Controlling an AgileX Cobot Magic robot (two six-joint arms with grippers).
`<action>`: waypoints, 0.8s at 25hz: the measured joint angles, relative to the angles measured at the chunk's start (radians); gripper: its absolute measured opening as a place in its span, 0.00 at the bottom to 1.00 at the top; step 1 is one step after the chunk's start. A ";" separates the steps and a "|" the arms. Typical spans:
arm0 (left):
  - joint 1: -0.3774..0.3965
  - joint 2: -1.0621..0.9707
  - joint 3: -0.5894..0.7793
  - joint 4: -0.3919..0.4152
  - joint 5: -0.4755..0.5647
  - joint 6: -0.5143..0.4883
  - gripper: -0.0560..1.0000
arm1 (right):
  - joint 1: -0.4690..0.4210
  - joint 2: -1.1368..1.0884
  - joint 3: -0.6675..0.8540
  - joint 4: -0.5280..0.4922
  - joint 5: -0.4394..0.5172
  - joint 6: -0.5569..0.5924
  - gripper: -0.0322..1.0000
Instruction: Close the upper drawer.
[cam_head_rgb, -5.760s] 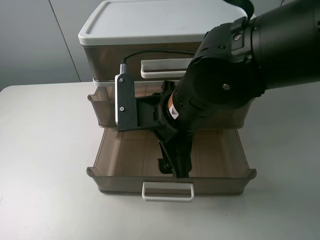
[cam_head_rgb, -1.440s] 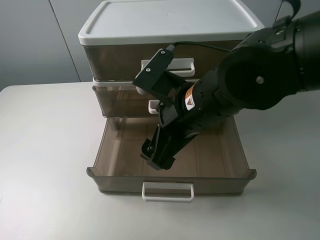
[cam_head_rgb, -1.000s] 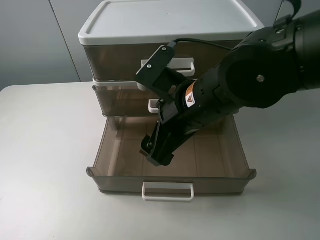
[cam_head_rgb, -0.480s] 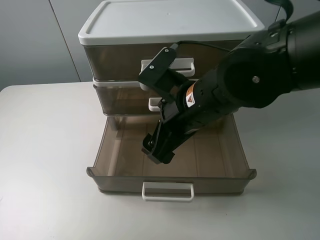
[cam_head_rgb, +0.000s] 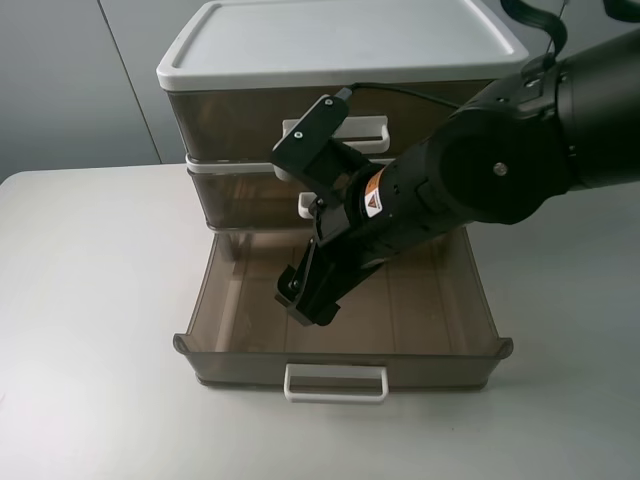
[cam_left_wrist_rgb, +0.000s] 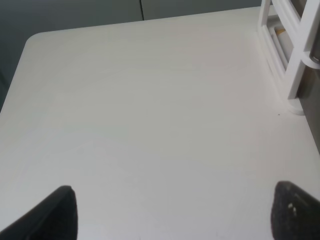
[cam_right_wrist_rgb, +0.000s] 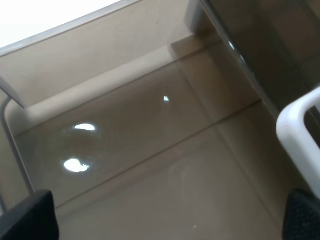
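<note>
Three-tier unit (cam_head_rgb: 340, 45): upper drawer (cam_head_rgb: 245, 198) sits in middle tier, nearly flush. Light, slick plastic likely; push front or white loop handle (cam_head_rgb: 306, 207). Right gripper (cam_head_rgb: 305, 300) jaws wide, left gripper (cam_left_wrist_rgb: 172, 210) likewise.

Smoky-brown upper drawer (cam_head_rgb: 240, 200), white handle (cam_head_rgb: 304, 208), white lid (cam_head_rgb: 340, 35), black arm (cam_head_rgb: 500, 150)

The upper drawer (cam_head_rgb: 240, 200) sits above the open bottom drawer (cam_head_rgb: 450, 362).

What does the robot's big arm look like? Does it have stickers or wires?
The right arm is fat, rounded and matte black, with small silver screws. It wears an orange-and-white warning sticker, and a thin black cable runs along it.
</note>
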 joint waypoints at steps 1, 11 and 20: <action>0.000 0.000 0.000 0.000 0.000 0.000 0.75 | 0.000 0.000 0.002 0.000 0.000 0.000 0.69; 0.000 0.000 0.000 0.000 0.000 0.000 0.75 | -0.002 0.029 0.002 -0.013 -0.053 -0.002 0.69; 0.000 0.000 0.000 0.000 0.000 0.000 0.75 | -0.002 0.023 0.002 0.010 -0.036 -0.004 0.69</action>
